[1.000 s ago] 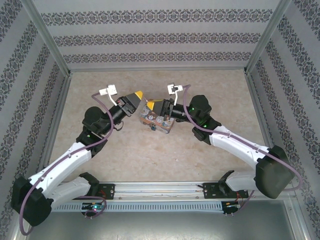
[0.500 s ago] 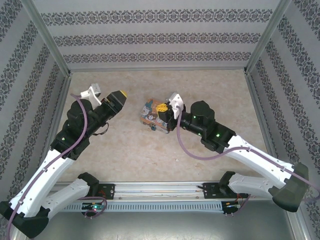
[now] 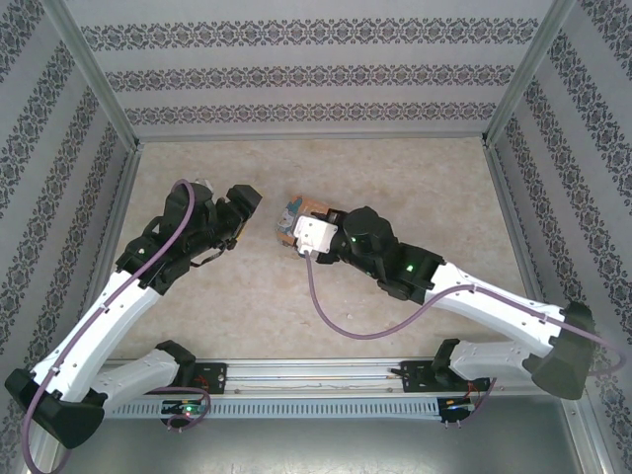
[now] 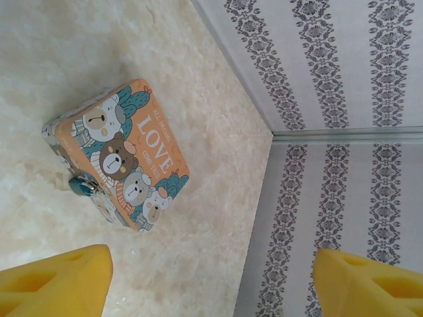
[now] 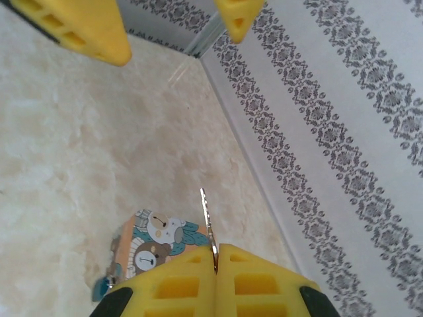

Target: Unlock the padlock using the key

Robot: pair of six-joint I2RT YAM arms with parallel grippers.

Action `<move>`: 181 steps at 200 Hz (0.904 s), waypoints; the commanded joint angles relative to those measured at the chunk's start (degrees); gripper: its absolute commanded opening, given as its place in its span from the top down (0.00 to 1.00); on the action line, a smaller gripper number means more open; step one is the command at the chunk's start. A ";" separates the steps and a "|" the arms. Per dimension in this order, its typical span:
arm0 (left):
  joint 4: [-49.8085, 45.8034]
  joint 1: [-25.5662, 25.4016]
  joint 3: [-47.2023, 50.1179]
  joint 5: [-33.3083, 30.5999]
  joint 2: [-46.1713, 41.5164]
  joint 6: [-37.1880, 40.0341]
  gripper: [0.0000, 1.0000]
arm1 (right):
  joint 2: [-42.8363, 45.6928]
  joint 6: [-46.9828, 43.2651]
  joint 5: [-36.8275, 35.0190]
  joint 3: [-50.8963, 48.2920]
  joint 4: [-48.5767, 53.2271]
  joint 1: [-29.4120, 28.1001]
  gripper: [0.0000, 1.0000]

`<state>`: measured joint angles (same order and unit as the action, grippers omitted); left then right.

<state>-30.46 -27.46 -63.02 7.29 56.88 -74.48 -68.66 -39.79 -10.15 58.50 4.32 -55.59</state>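
Observation:
The small teal padlock [image 4: 80, 187] hangs at the front side of the cartoon "LOVE" tin [image 4: 122, 155], its silvery shackle toward the tin's latch. My left gripper [image 4: 211, 290] is open, its yellow fingers [image 4: 56, 281] wide apart and short of the tin, with nothing between them. My right gripper [image 5: 217, 254] is shut on the key [image 5: 209, 221], whose thin toothed blade sticks straight out past the fingertips. Below it lie the tin [image 5: 155, 239] and the padlock [image 5: 100, 288]. From above, the left gripper [image 3: 247, 200] sits left of the tin [image 3: 294, 210], and the right wrist covers the tin's near part.
The tin lies mid-table on the beige marbled surface [image 3: 395, 188]. Patterned walls [image 3: 316, 74] close in the back and both sides, and a metal rail [image 3: 316, 375] runs along the near edge. The left gripper's yellow fingers [image 5: 79, 26] show at the top of the right wrist view.
My left gripper has let go, pulled back left from the tin and opened wide. My right arm has swung over the tin, still holding the key.

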 commanded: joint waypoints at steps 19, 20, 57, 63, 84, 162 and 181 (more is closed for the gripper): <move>0.67 -2.27 -0.73 2.46 2.31 -12.58 0.23 | -4.11 -4.83 -2.24 4.73 -0.79 -1.18 1.00; 0.75 -2.30 -0.71 2.46 2.33 -12.65 0.23 | -4.20 -4.84 -2.24 4.80 -0.84 -1.18 1.00; 4.27 -3.00 1.45 2.20 2.80 -17.18 0.28 | -7.02 -4.69 -1.55 6.26 -2.79 -1.86 1.00; 4.81 -3.07 1.78 2.25 2.95 -17.80 0.29 | -7.36 -4.69 -1.54 6.43 -3.09 -1.97 1.00; 5.81 -3.59 2.45 1.81 2.97 -19.18 0.37 | -8.62 -4.80 -2.12 6.72 -4.50 -2.37 1.00; 6.81 -4.70 3.60 0.98 2.72 -21.01 0.56 | -11.21 -2.84 -2.50 6.94 -9.39 -3.06 1.00; 7.44 -4.70 4.04 0.97 2.86 -21.32 0.61 | -11.18 -2.58 -2.25 6.90 -9.50 -3.21 1.00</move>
<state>-23.73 -31.53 -59.64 8.38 60.07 -91.31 -79.53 -43.66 -11.55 63.72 -2.90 -57.93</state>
